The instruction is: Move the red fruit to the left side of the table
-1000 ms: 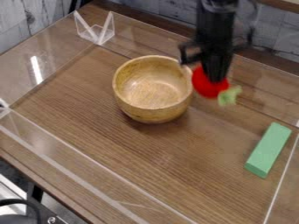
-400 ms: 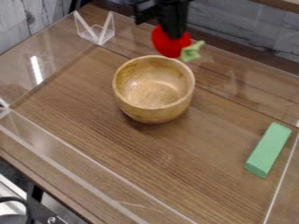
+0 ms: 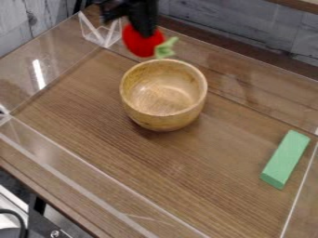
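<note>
The red fruit [image 3: 140,40], a small glossy strawberry with a light green cap pointing right, hangs in the air behind the wooden bowl at the upper left of the view. My black gripper [image 3: 134,25] comes down from the top edge and is shut on the fruit's top, lifting it off the brown wood-grain table [image 3: 187,177]. The fingertips are hidden against the fruit.
A wooden bowl [image 3: 163,93] stands mid-table, just in front of the held fruit. A flat light-green block [image 3: 285,159] lies at the right edge. Low clear acrylic walls [image 3: 50,56] edge the tabletop, with a clear corner bracket [image 3: 97,28] at the back left.
The gripper has carried the red fruit from the bowl's right side, leftward and toward the back of the table, to a spot behind the bowl's left rim. Bowl and green block have not moved.
</note>
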`<control>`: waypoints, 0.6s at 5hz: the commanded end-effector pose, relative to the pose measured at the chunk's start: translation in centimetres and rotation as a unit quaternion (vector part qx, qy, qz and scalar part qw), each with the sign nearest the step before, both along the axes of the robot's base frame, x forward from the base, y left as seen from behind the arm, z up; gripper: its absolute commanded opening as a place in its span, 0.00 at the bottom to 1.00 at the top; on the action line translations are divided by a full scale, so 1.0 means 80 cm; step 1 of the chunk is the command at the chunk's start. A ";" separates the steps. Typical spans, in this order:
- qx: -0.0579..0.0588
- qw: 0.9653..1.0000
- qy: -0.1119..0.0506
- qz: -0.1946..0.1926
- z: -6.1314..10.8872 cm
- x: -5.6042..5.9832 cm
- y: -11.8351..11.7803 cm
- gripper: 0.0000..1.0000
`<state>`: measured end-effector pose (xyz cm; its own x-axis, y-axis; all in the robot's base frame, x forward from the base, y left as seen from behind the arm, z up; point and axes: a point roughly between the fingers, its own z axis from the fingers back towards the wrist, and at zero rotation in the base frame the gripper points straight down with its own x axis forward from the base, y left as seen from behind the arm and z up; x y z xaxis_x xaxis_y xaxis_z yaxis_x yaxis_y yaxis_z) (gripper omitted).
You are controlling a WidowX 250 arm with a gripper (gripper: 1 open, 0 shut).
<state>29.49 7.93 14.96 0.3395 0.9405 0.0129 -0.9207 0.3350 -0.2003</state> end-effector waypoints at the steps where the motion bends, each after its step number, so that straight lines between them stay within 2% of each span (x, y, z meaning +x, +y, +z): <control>1: 0.017 0.999 -0.028 0.033 0.015 -0.004 0.035 0.00; 3: 0.030 0.996 -0.021 0.085 -0.007 -0.008 0.089 0.00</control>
<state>28.37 14.62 12.97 0.1798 0.9826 0.0471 -0.9645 0.1855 -0.1879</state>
